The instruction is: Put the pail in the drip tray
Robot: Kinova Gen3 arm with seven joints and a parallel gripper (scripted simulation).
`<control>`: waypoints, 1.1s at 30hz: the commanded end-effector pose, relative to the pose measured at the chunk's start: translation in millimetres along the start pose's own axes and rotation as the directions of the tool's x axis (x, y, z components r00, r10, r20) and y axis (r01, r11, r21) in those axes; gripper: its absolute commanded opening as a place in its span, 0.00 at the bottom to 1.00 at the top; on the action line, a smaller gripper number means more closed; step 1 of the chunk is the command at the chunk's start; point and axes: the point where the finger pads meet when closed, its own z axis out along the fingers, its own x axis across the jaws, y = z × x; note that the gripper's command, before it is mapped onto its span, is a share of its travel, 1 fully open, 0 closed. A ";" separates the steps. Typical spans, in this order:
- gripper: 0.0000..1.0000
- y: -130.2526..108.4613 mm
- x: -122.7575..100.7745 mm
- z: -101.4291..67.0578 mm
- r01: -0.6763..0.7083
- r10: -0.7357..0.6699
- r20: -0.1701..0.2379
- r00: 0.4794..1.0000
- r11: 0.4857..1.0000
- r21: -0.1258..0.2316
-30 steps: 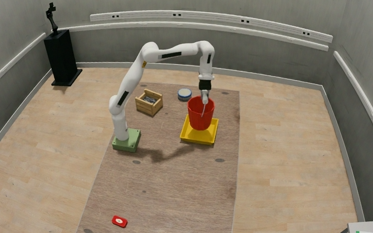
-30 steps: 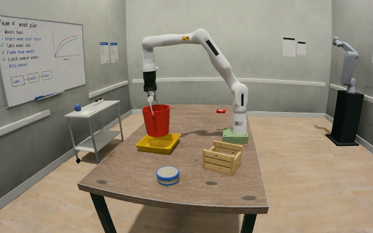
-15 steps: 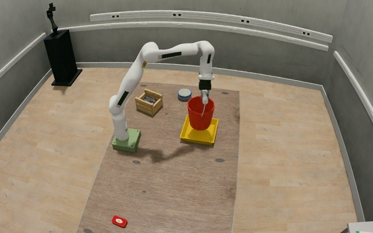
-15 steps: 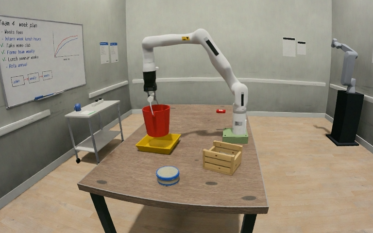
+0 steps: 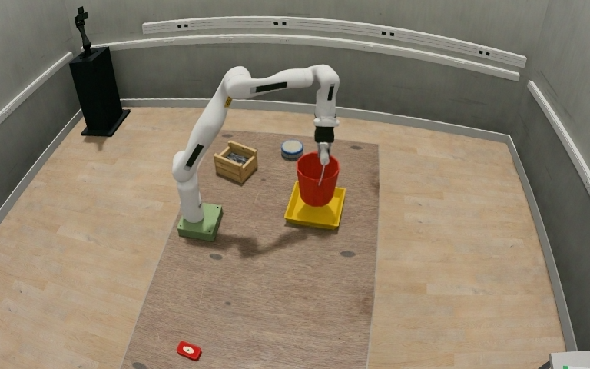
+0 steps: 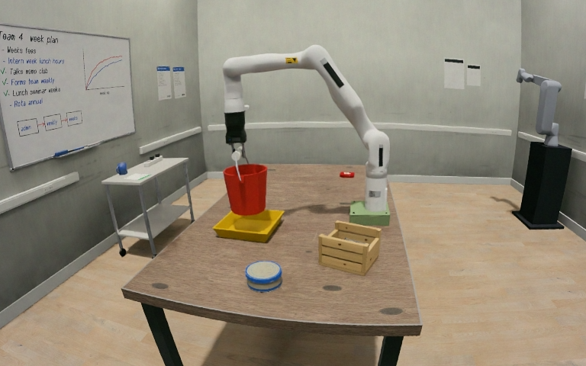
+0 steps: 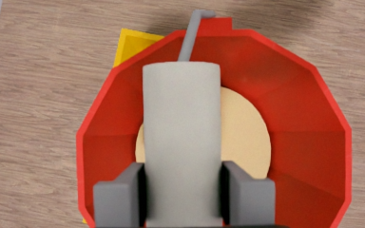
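A red pail (image 5: 317,178) hangs upright from its grey handle over the yellow drip tray (image 5: 316,208). My gripper (image 5: 323,157) is shut on the handle's grey grip (image 7: 182,142) above the pail's mouth. In the exterior view the pail (image 6: 246,188) hangs with its base a little above the tray (image 6: 249,225), over the tray's far part. In the wrist view the pail (image 7: 284,128) fills the frame and hides most of the tray; only a yellow corner (image 7: 131,44) shows.
A wooden crate (image 5: 235,161) stands left of the tray, and a blue-rimmed round dish (image 5: 292,149) behind it. The arm's green base (image 5: 200,221) is at the left. A small red item (image 5: 188,350) lies at the table's near end.
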 end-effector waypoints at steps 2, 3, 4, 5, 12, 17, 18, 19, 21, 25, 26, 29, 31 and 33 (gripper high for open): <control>0.00 0.0 -0.3 -0.8 0.000 0.000 0.003 1.000 1.000 -0.001; 0.00 0.0 -0.3 -0.6 0.000 0.000 0.003 1.000 1.000 -0.001; 0.00 0.0 -0.3 -0.6 0.000 0.000 0.003 1.000 1.000 -0.001; 0.00 0.0 -0.3 -0.6 0.000 0.000 0.003 1.000 1.000 -0.001; 0.00 0.0 -0.3 1.5 0.000 0.000 0.003 1.000 1.000 -0.001; 0.00 0.1 -0.3 4.0 0.000 0.000 0.003 1.000 1.000 -0.001; 0.00 0.1 -0.3 4.6 0.000 0.000 0.003 1.000 1.000 -0.001; 0.00 0.1 -0.3 5.2 0.000 0.000 0.003 1.000 1.000 -0.001; 0.00 0.1 -0.3 5.8 0.000 0.000 0.003 1.000 1.000 -0.001; 0.00 0.1 -0.3 8.0 0.000 0.000 0.003 1.000 1.000 -0.001; 0.00 0.1 -0.3 8.8 0.000 0.000 0.003 1.000 1.000 -0.001; 0.00 0.1 -0.3 11.3 0.000 0.000 0.003 1.000 1.000 -0.001; 0.00 0.1 -0.3 13.1 0.000 0.000 0.003 1.000 1.000 -0.001; 0.00 0.1 -0.3 15.0 0.000 0.000 0.003 1.000 1.000 -0.001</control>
